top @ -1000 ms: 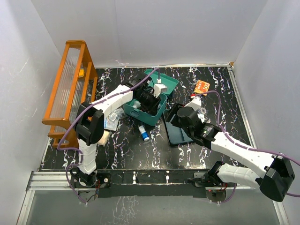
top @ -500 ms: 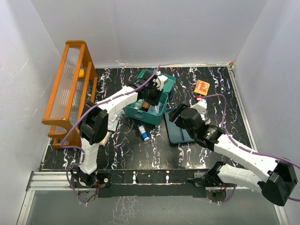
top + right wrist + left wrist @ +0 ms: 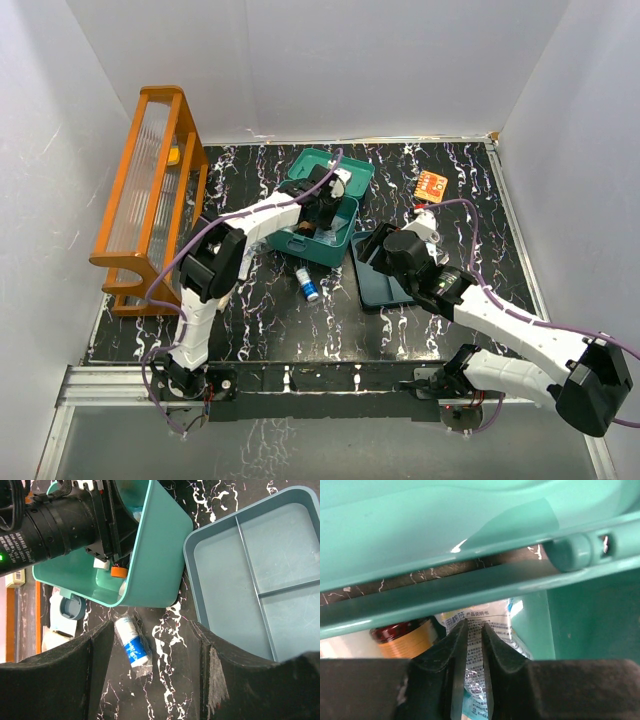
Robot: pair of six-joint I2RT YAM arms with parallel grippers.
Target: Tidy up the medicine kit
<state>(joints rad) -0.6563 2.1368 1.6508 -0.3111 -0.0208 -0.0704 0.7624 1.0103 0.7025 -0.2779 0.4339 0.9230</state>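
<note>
The medicine kit (image 3: 328,252), a teal-green box with its hinged lid thrown back toward 12 o'clock, sits just past the middle of the black marbled table. The left gripper (image 3: 473,625) is down inside it, under the hinge rail. Its jaws are drawn almost together above a printed foil sachet (image 3: 496,630), which shows through the narrow slit between them. A brown bottle (image 3: 400,636) lies just beside the sachet, at 9 o'clock of it. The kit's three-compartment tray insert (image 3: 380,287) lies out on the table at 4 o'clock of the box, close to it. The right gripper (image 3: 151,627) hangs over the gap between box and tray, jaws spread wide and holding nothing. A blue-and-white tube (image 3: 308,284) lies at 6 o'clock of the box, an orange packet (image 3: 431,184) at 2 o'clock and an orange wooden rack (image 3: 150,180) at 9 o'clock. The slick sachet is not pinched; it lies in the box beneath the fingers. The wrist sits so close under the hinge that pulling out at an angle might catch the rim and drag or tip the box onto the tube. A second earlier the left wrist stood higher over the box's far corner; it has since stretched forward and sunk in, while the right arm has barely moved.
</note>
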